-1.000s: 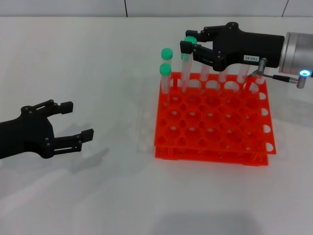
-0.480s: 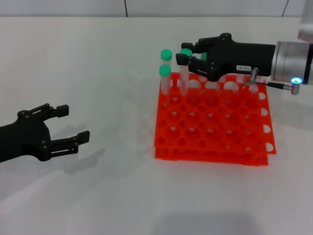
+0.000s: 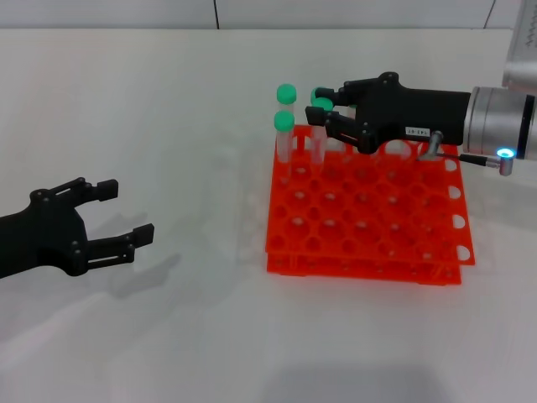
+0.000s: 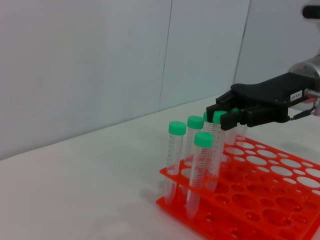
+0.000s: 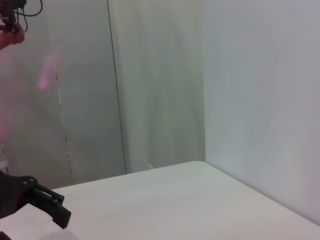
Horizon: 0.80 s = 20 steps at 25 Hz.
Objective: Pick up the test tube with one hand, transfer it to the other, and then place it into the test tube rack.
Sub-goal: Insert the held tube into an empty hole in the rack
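Note:
The orange test tube rack (image 3: pixel 369 227) stands right of centre on the white table; it also shows in the left wrist view (image 4: pixel 260 200). My right gripper (image 3: pixel 325 104), black with a white label on a silver arm, reaches over the rack's back row. It is shut on the top of a green-capped test tube (image 3: pixel 319 143) that stands upright with its lower end down in a hole in the second row from the back; this tube also shows in the left wrist view (image 4: pixel 215 150). My left gripper (image 3: pixel 126 211) is open and empty, low over the table at the far left.
Two more green-capped tubes (image 3: pixel 285 138) stand in the rack's back left corner. Several others stand along the back row, partly hidden behind the right gripper. The rack's front rows are open holes. A wall rises behind the table.
My right gripper has come down and toward the rack's back row, lowering the tube into a hole. My left gripper drew slightly back to the left, then stayed still.

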Available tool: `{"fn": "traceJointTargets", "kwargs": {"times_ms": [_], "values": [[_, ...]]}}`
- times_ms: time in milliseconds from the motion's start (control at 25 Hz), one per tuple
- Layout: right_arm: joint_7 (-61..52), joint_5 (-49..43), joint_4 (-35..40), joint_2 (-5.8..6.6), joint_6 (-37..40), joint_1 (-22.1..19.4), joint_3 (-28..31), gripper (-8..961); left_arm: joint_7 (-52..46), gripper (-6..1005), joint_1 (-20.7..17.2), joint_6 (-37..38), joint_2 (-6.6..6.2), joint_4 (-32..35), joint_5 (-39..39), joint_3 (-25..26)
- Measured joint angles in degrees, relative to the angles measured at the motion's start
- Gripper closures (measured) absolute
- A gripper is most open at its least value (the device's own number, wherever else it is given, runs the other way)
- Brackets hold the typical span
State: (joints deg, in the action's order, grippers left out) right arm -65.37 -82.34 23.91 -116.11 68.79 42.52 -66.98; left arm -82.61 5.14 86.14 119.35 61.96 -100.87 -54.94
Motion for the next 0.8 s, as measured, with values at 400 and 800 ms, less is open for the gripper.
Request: {"fn": "traceJointTargets", "kwargs": {"times_ms": [400,800], "values": [[0.5,0.1,-1.0,-0.10,-1.9,0.1,-0.5,590,0.0,115,0.4,-0.2,0.00,0.0,0.0,-0.2],[0.7,0.1,-0.8,0.03,-1.6,0.0,-0.5,580,0.0,115,0.9,-0.1,0.00,-0.6,0.0,-0.3]]}}
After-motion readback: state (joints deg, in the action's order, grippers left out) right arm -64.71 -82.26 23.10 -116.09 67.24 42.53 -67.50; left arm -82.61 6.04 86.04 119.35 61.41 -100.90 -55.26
